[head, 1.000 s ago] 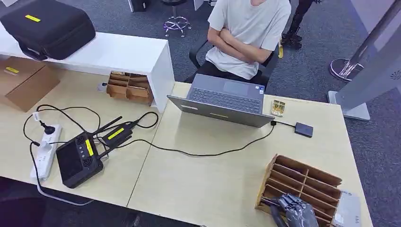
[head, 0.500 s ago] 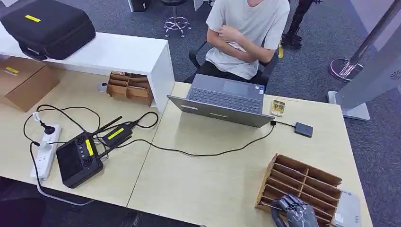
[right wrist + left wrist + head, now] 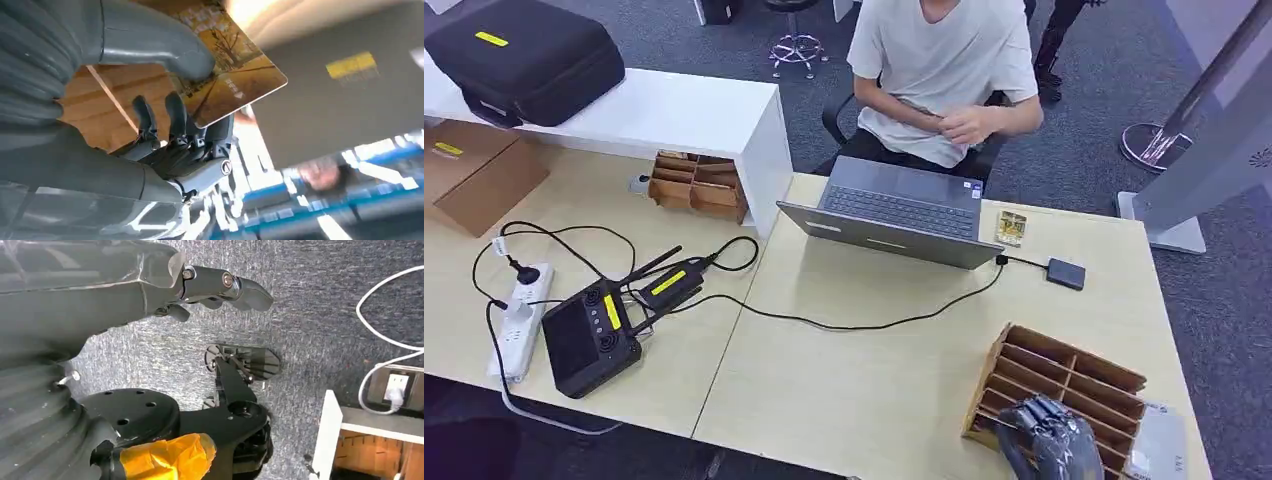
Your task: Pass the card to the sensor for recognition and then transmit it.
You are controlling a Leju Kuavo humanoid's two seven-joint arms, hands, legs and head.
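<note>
The card (image 3: 227, 65) is pinched by the right hand (image 3: 1049, 445) over the wooden rack (image 3: 1064, 385); the sensor (image 3: 1065, 273), probably that black box, lies well ahead. The left hand (image 3: 220, 287) hangs empty.

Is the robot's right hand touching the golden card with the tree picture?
Touching. The right wrist view shows the right hand pinching the golden card between thumb and fingers.

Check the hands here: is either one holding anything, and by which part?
The right hand pinches the golden card by one end, thumb on its printed face and fingers behind; the other end sticks out free. The left hand holds nothing.
</note>
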